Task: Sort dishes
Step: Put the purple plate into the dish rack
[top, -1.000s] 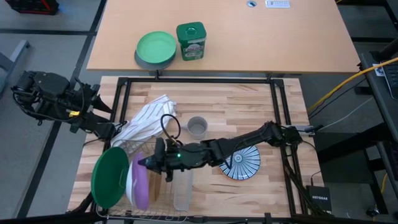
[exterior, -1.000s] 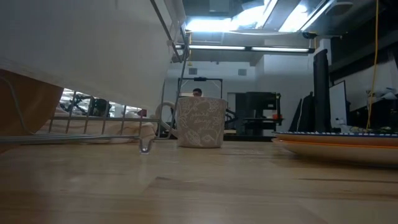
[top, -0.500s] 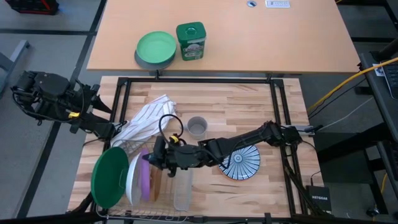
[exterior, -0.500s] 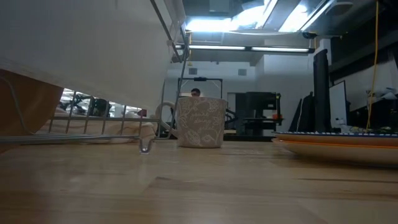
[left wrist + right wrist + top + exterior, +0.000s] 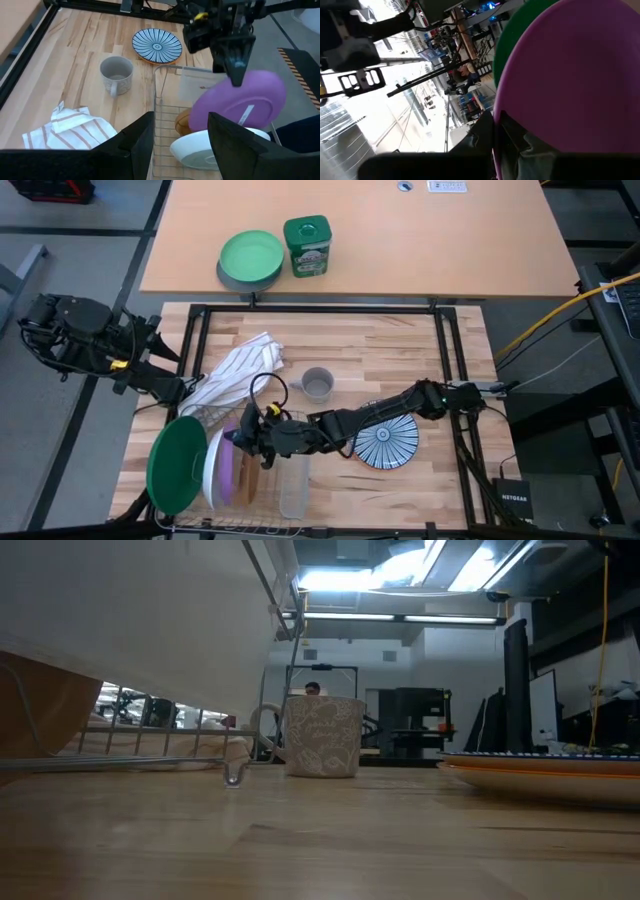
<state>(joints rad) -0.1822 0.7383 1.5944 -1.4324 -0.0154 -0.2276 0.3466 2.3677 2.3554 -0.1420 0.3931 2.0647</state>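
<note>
The purple plate (image 5: 229, 472) is now seen standing more upright than it was a second ago: it was then tilted flat-side up in the rack (image 5: 262, 502), and is now raised on edge between the white plate (image 5: 212, 475) and the brown plate (image 5: 250, 476). The right claw (image 5: 240, 442) is pinched on the purple plate's upper rim; in the left wrist view the dark fingers are seen clamped on the rim of the purple plate (image 5: 239, 104), with the white plate (image 5: 210, 149) below it and the brown plate (image 5: 182, 121) beside it. The right arm is drawn slightly nearer the rack's near end than half a second ago.

The green plate (image 5: 177, 464) stands at the rack's outer side, touching the white plate. The striped plate (image 5: 386, 442) lies flat on the table (image 5: 400, 360), apart from the rack, with an orange rim showing under it. The mug (image 5: 317, 384) and the cloth (image 5: 240, 370) are unmoved.

The left claw (image 5: 168, 385) waits off the table's left edge, near the cloth; its fingers are spread in the left wrist view and hold nothing.

Judgement: the purple plate is being seated into or lifted from its slot; which cannot be told. The sort is partly done, as the striped plate is not yet in the rack.
</note>
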